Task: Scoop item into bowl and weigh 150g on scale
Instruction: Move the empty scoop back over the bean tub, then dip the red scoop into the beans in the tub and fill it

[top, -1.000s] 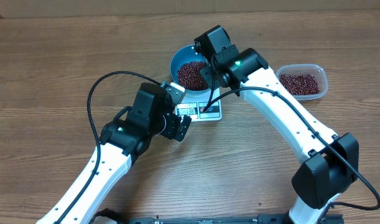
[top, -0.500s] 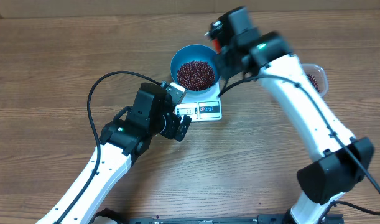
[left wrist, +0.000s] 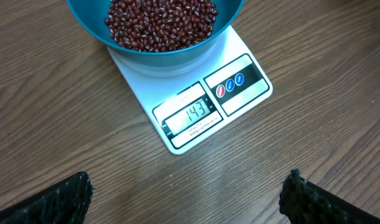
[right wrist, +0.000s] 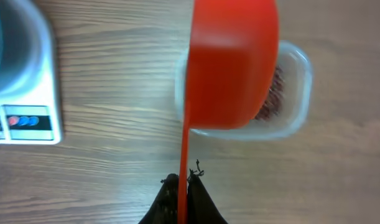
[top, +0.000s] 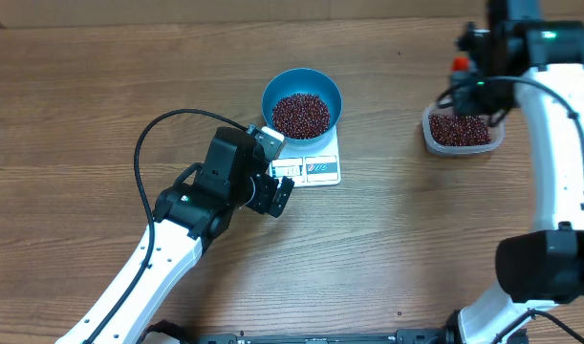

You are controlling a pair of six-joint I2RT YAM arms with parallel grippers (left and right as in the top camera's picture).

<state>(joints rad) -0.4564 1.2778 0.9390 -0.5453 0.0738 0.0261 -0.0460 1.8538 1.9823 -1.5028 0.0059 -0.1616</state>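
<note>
The blue bowl stands on the white scale with a heap of red-brown beans in it. In the left wrist view the scale reads 143 under the bowl. My left gripper is open just in front of the scale, with nothing between its fingers. At the far right, my right gripper is shut on the thin handle of a red scoop. The scoop hangs over a clear container and hides most of it.
The clear plastic container at the right holds more beans. The right arm reaches up the table's right side. The left arm and its black cable lie across the lower left. Bare wooden tabletop surrounds the scale.
My right arm has swung away from the bowl to the right, carrying the red scoop to above the clear container. The left arm has not moved.
</note>
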